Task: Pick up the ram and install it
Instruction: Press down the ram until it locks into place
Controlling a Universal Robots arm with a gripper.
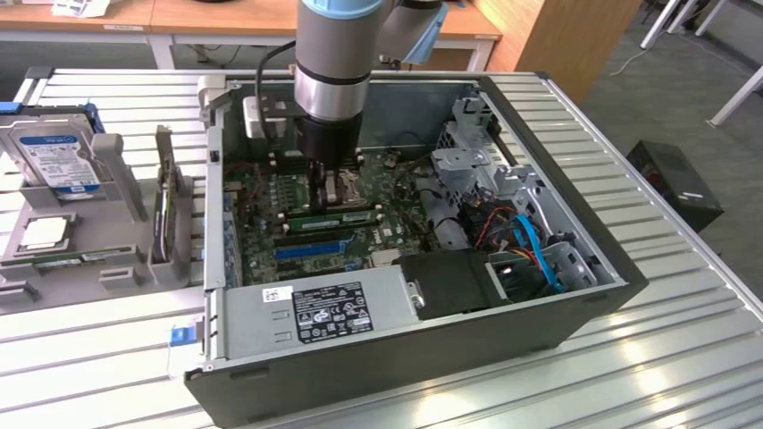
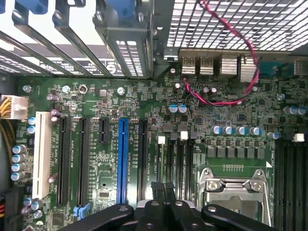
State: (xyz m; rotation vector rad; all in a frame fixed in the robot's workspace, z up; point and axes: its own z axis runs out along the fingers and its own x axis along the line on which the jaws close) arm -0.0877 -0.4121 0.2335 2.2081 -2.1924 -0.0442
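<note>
An open computer case (image 1: 573,295) lies on the slatted table with its green motherboard (image 1: 264,239) facing up. My gripper (image 1: 324,198) reaches straight down into it, next to the CPU socket (image 1: 348,189). A long, thin green stick, the ram (image 1: 352,217), lies along the memory slots just below the fingers in the exterior view; whether it is seated I cannot tell. In the wrist view my gripper (image 2: 163,186) is shut, its black fingertips (image 2: 158,185) pressed together over the black memory slots (image 2: 178,159). Nothing shows between them. The blue expansion slot (image 2: 123,159) runs beside them.
A grey fixture (image 1: 120,170) on the exterior view's left holds a hard drive (image 1: 54,152) and a CPU chip (image 1: 42,234). Inside the case are the power supply (image 1: 322,308), a drive cage (image 1: 477,170) and blue cables (image 1: 537,250). A red wire (image 2: 226,101) crosses the board.
</note>
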